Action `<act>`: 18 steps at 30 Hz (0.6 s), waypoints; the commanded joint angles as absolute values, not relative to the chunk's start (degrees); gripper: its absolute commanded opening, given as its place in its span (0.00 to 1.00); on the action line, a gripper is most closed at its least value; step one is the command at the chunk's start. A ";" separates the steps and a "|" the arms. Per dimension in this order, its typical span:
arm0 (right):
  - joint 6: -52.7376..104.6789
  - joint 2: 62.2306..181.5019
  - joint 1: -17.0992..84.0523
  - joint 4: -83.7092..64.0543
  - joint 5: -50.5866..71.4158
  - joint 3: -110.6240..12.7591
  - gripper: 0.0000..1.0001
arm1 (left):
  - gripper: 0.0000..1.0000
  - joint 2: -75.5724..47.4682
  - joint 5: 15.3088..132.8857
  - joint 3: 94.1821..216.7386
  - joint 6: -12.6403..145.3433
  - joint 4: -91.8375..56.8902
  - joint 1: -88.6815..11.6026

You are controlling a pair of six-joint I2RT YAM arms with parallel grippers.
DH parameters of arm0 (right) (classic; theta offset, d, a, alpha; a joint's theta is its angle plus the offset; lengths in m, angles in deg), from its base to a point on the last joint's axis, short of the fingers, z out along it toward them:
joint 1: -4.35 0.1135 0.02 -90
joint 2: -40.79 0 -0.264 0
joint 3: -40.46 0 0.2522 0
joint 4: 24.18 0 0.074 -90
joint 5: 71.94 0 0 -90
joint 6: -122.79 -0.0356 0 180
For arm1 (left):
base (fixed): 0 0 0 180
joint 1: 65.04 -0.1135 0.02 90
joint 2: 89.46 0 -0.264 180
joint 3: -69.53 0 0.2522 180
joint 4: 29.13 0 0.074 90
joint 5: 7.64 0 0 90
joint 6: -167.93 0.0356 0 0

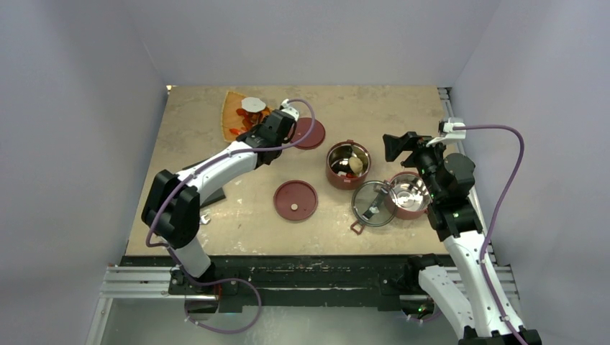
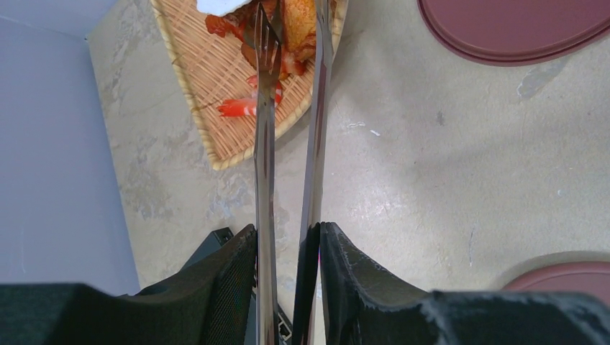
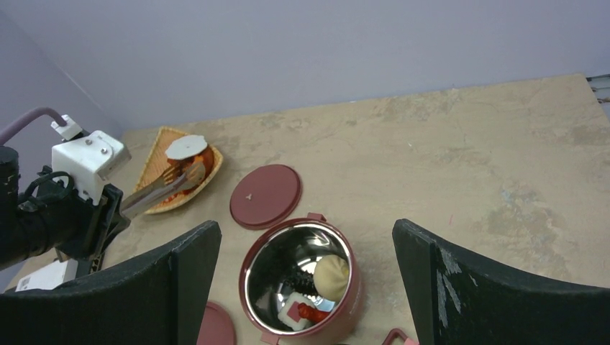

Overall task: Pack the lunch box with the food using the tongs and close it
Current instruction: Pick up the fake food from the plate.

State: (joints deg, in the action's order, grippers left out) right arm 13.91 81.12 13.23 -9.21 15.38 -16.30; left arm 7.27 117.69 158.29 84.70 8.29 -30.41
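Left wrist view first, best angle going. Seeing the tongs [image 2: 265, 180] clamped between the fingers [image 2: 216, 287] of the left gripper [image 2: 288, 241], both thin arms squeezed to a narrow gap and reaching out over the orange fan-shaped tray [image 2: 194, 86]. Looks like the tips straddling an orange-brown piece of the food [image 2: 298, 21], with a red bit [image 2: 241, 108] lying loose nearer the tray edge and a white slice [image 3: 185, 146] perched on top, going by the right wrist view. Can't tell for sure about a real pinch yet, too much cropped off at the top. Reckon on the pick-up as the step in hand. So: squeeze a touch more before lifting, go straight up, hold the tips level, no twisting, or risk flicking the white slice off. Then swing slowly right, past the dark-red disc lid [image 1: 311, 133], to the lunch box [image 1: 349, 164] bowl out in the middle of the table [image 1: 403, 108], a few pieces inside it, tan round one [image 3: 331, 275] included. Get low inside the bowl before easing off, no dropping from height. Second bowl [image 1: 408, 194] and smoky clear lid [image 1: 370, 203] parked side by side near the right gripper [image 1: 395, 147], spread wide, holding nothing. Worth leaving parked, well out of the tongs' path.
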 commanded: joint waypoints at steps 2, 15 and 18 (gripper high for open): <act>13.45 80.19 13.23 -11.70 14.69 -16.06 0.93 | 0.35 8.03 120.78 160.98 86.28 7.31 -30.18; 13.36 79.97 13.21 -11.52 14.63 -16.01 0.93 | 0.31 10.14 119.10 161.96 86.56 7.04 -30.15; 13.36 79.90 13.23 -11.43 14.71 -16.01 0.93 | 0.25 9.40 119.39 161.58 86.34 6.54 -30.15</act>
